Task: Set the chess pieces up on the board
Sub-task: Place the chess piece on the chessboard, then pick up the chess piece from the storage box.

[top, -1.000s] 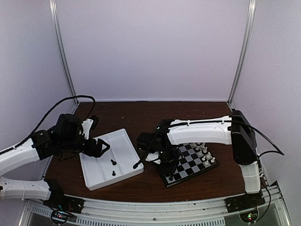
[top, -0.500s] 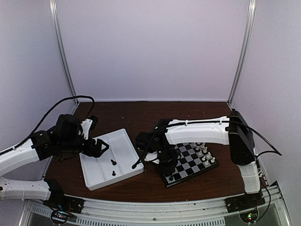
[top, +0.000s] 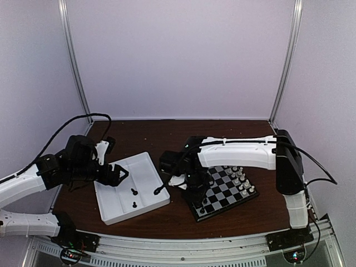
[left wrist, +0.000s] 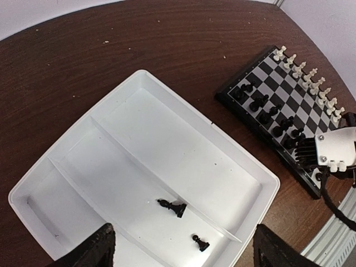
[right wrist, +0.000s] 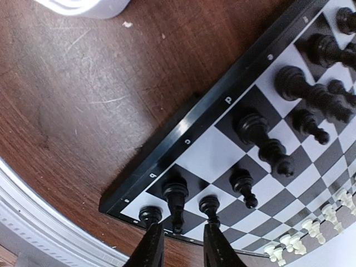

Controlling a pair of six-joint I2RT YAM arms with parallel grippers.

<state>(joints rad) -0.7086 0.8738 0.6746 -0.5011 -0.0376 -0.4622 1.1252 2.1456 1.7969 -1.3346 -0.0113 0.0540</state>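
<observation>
Looking down from above, finds the right gripper low over the near-left edge of the board, which sits on a dark wooden table. Shows, from the right wrist, its two fingers parted by a narrow gap, released rather than pinching, with one black piece standing upright on an edge-row square in that gap, closer to the finger on the left of that view. Places two more black pieces just beside it, one in the same row by the left finger and one in the next row in by the right finger, and further black pieces upright on the two rows nearest that edge. Puts the white pieces in a line along the opposite edge of the board. Finds the left gripper above the left part of a white tray, spread wide and holding nothing. Counts two black pieces inside the tray, both on the same side of the long divider: one seeming to lie on its side, one small and also on its side nearer the rim. Sets tray and board near each other, apart and not touching.
</observation>
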